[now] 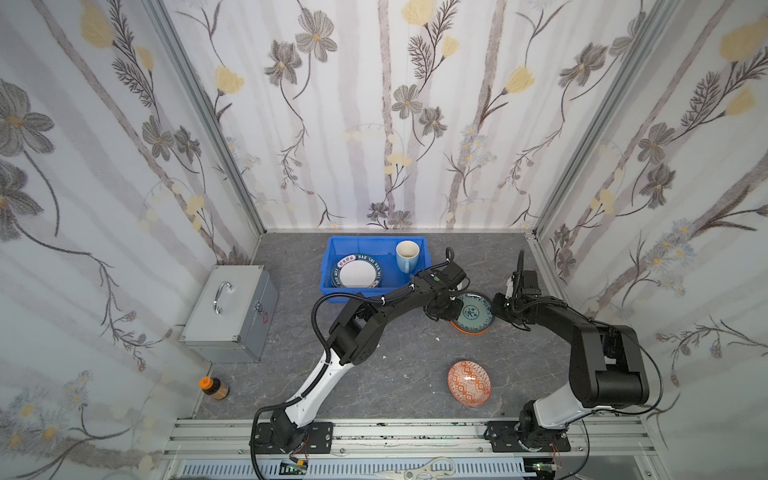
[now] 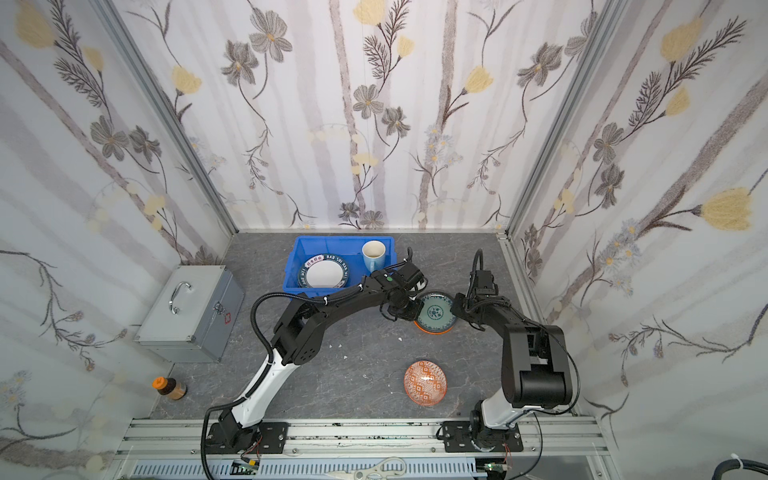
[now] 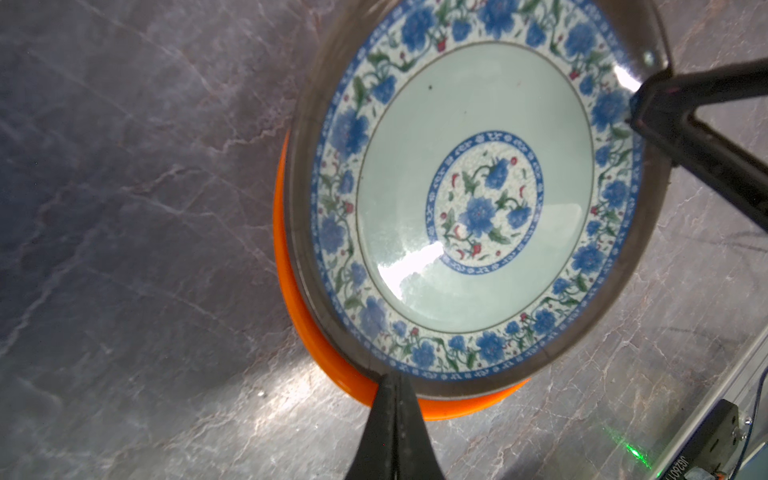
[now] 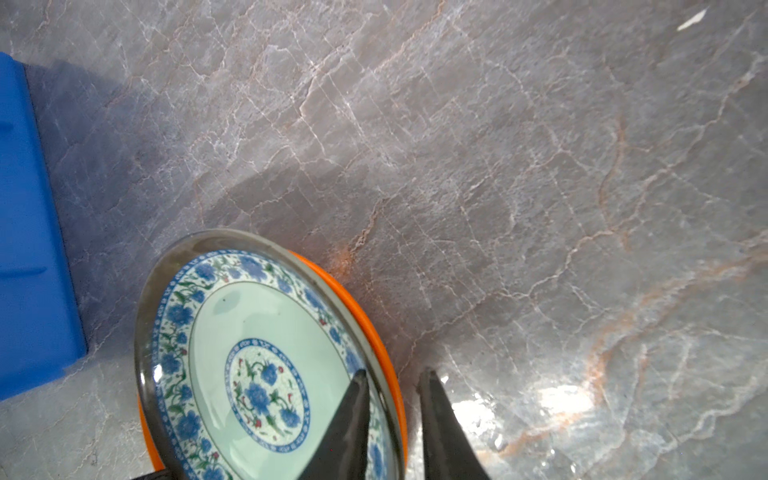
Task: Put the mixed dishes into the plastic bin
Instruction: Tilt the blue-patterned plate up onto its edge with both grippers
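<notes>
Currently: teal plate (image 1: 471, 312) centre-right in both top views, stacked on orange plate (image 1: 467, 331), bin (image 1: 376, 238) up-left of it; left gripper (image 3: 390, 380) pinched on its rim, presumably for lifting; right gripper (image 4: 395, 374) slightly parted astride opposite rim, gripping nothing

Hidden from me
The teal plate (image 3: 473, 199) covers most of the orange plate (image 3: 465, 410); my right wrist view crops the blue bin (image 4: 33, 228).

Blue flowers and green vines ring the teal plate (image 3: 473, 124); the orange plate (image 3: 282, 257) is plain. The bowl (image 1: 469, 383) has orange-and-white geometric patterning; the bin (image 1: 365, 246) is bright blue.
</notes>
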Robot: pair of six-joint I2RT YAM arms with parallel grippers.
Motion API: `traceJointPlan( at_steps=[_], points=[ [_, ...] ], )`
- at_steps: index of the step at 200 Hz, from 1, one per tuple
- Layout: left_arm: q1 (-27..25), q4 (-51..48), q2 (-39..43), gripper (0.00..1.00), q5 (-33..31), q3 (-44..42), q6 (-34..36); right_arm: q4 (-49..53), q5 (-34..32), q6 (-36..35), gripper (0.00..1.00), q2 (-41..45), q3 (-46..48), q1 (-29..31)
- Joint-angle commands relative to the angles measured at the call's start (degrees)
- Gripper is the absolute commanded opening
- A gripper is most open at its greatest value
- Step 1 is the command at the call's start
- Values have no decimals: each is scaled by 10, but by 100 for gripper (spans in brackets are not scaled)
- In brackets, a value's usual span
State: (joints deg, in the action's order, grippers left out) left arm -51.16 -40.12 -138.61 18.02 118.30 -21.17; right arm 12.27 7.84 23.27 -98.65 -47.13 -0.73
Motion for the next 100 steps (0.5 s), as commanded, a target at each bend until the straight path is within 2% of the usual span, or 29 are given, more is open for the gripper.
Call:
traceJointPlan(
  at_steps=[1,34,64,100],
  points=[
    [1,-10,-6,0,1,7,4,-19,21,-10,21,-9,-7,-1],
    [3,-11,-7,0,3,8,5,-35,54,-7,18,-23,-9,-1],
    [4,-12,-7,0,3,7,5,-36,56,-8,14,-30,-13,-1],
    [5,-12,-7,0,4,8,6,-35,55,-7,3,-30,-15,-3]
  ],
)
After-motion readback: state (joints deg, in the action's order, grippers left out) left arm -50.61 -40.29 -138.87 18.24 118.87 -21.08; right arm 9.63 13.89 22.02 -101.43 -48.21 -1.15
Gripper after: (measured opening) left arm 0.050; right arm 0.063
